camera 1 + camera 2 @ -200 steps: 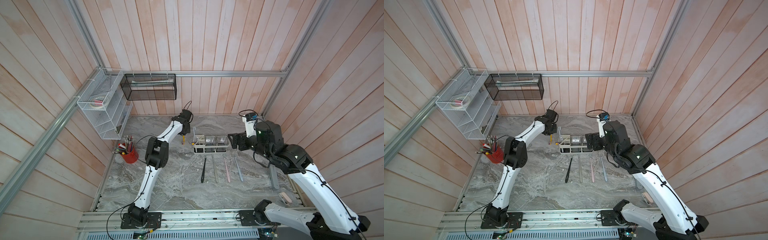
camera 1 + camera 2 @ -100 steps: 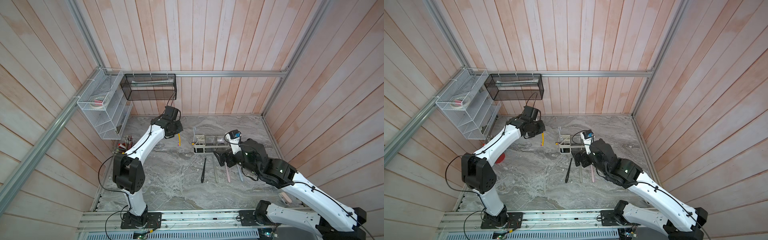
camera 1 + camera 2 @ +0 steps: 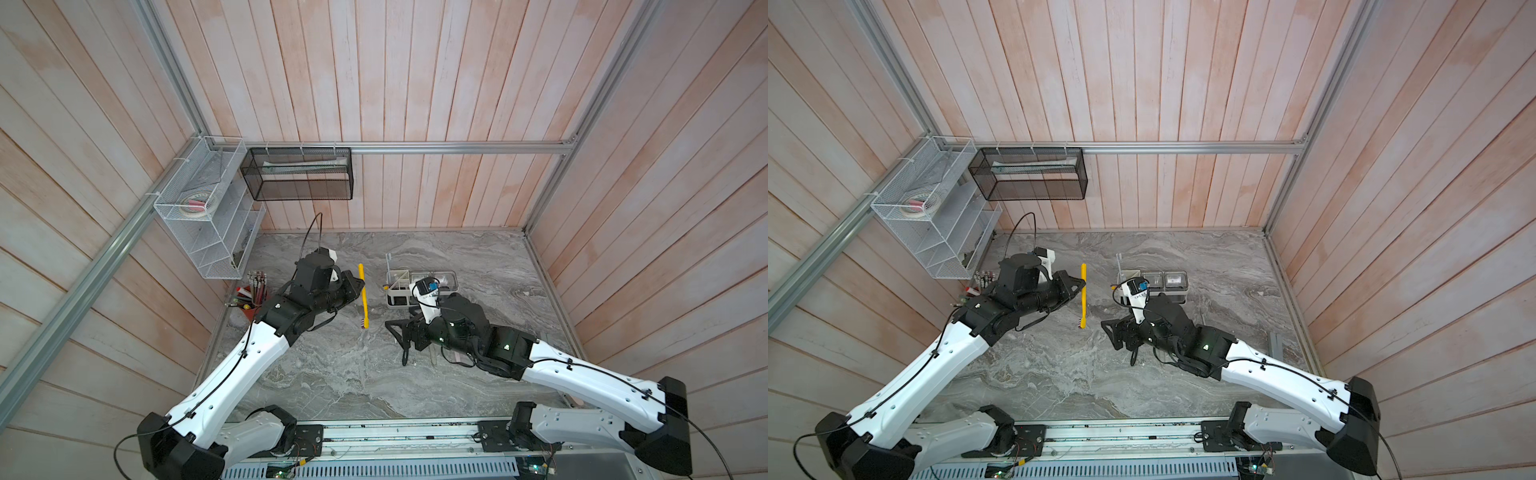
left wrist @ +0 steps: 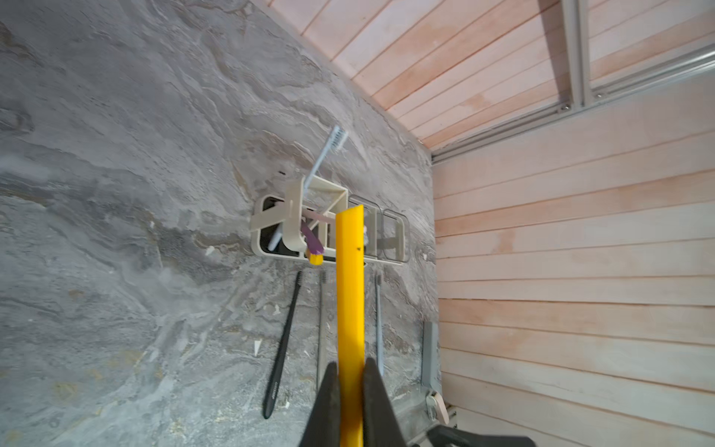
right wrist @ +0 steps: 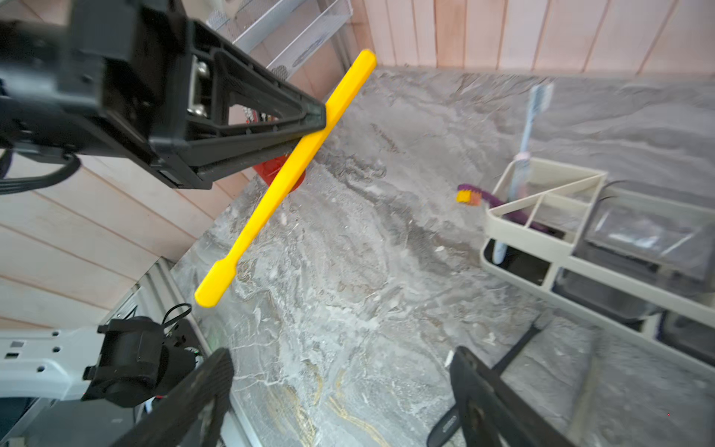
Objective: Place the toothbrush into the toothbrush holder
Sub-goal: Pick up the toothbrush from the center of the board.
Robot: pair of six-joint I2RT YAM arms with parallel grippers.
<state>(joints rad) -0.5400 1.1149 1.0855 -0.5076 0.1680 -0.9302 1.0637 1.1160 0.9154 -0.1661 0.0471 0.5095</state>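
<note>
A yellow toothbrush [image 3: 363, 296] [image 3: 1083, 296] hangs in the air left of the toothbrush holder [image 3: 398, 277] [image 3: 1130, 275], with my left gripper [image 3: 360, 287] [image 4: 350, 365] shut on its handle. The right wrist view shows the toothbrush [image 5: 286, 178] pinched at the left gripper [image 5: 321, 116]. The toothbrush holder [image 4: 294, 216] [image 5: 541, 201] is a cream frame; a light blue brush [image 4: 325, 154] and a purple brush [image 5: 472, 193] stand in it. My right gripper [image 3: 397, 334] [image 5: 340, 354] is open and empty, high over the table in front of the holder.
A black toothbrush [image 4: 282, 348] and other thin brushes lie on the marble table in front of the holder. A red cup of pens [image 3: 253, 297] stands at the left wall. A white wire shelf [image 3: 208, 216] and a black mesh basket [image 3: 299, 174] hang on the walls.
My left arm has risen, still holding the yellow toothbrush. My right arm has moved from beside the holder toward the front and left.
</note>
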